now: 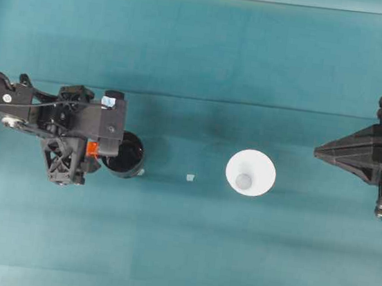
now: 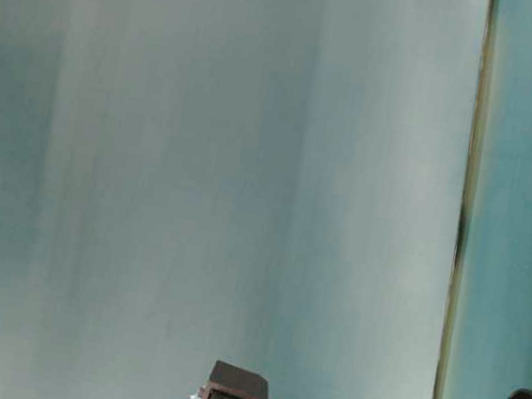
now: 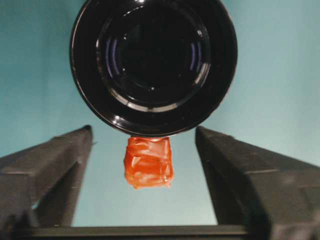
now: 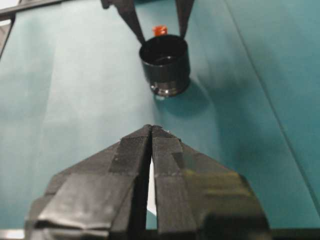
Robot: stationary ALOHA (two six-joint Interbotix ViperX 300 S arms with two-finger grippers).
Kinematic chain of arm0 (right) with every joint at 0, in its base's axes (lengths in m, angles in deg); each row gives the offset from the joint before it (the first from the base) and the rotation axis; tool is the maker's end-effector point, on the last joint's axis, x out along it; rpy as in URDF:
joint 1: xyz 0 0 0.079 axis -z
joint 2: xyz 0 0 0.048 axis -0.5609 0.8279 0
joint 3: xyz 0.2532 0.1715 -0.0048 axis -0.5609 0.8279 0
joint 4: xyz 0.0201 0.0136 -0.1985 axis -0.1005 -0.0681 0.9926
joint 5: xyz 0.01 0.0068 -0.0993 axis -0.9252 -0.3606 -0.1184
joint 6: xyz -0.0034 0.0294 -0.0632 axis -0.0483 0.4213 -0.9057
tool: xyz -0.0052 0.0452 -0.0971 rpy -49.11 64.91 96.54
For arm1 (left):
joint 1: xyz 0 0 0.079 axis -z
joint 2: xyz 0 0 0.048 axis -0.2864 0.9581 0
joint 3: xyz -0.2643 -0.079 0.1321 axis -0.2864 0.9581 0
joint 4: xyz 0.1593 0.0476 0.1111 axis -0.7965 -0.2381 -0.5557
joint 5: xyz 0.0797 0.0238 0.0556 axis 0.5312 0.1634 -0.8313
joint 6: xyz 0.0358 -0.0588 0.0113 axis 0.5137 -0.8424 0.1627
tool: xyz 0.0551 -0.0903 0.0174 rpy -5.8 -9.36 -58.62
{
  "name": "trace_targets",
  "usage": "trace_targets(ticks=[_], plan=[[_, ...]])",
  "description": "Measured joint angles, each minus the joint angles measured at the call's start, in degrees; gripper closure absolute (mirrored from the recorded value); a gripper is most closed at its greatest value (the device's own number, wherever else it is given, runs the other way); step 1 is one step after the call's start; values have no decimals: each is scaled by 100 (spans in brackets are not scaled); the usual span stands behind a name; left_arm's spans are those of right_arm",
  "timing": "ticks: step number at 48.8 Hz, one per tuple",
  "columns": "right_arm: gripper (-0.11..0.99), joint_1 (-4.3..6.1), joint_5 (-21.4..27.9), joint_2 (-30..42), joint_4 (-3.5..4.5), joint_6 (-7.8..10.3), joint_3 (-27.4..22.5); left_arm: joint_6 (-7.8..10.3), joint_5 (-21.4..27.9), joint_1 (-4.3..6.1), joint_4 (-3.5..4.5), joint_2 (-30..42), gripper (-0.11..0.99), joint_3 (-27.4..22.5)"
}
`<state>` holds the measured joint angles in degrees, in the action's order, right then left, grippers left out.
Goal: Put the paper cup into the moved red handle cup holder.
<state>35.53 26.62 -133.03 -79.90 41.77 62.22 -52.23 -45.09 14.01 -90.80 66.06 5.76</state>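
Right hand (image 4: 151, 131) pressed together; left hand (image 3: 145, 155) spread beside holder's orange handle (image 3: 148, 162).

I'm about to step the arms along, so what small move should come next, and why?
Probably close the left gripper on the holder's handle: the cup stands free, apart from the holder, whose handle sits between the left gripper's open fingers.
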Motion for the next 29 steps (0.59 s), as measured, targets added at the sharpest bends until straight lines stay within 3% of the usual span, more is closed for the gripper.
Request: trace_targets(ticks=[11, 29], plan=[[96, 0, 0, 0, 0, 0, 0, 9, 44, 18, 9, 0, 59, 9], [96, 0, 0, 0, 0, 0, 0, 18, 281, 114, 0, 9, 59, -202]])
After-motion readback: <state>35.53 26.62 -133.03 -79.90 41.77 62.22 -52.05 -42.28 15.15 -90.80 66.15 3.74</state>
